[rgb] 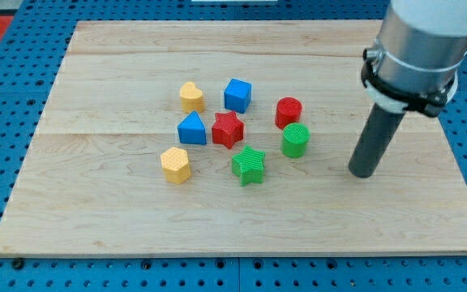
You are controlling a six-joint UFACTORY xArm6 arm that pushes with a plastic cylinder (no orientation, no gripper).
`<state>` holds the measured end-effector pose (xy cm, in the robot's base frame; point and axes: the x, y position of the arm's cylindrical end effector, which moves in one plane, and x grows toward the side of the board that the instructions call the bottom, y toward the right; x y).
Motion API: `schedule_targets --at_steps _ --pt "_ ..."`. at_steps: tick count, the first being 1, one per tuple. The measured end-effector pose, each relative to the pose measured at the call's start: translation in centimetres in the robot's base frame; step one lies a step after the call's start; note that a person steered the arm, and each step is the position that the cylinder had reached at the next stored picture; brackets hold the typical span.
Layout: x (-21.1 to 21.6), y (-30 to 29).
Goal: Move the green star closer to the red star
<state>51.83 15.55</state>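
Pale wooden board (96, 211) lies on a blue pegboard table (6, 89). Nearest on it sit the green star block (249, 165) and, to its left, a yellow hexagonal block (175, 165). My tip (362, 173) rests on the board well to the right of the green star, touching no block; being a plain dark rod, it has no claw to open or close. Slightly farther back, a green cylinder block (295, 140) stands between my tip and the cluster. The red star block (228, 129) sits just beyond the green star, close but apart, with a blue triangular block (191, 129) just to its left. Farther still are a red cylinder block (289, 112), a blue cube block (237, 94) and a yellow heart-shaped block (190, 96).
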Motion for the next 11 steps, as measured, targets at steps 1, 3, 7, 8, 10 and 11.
schedule_targets --at_steps 1,3,7,8,10,11 --pt "1.4 -3.6" --pt "1.7 -12.8" --pt "0.7 -13.7" --pt "0.0 -13.2" --pt "0.7 -20.3" --pt "-0.4 -24.9"
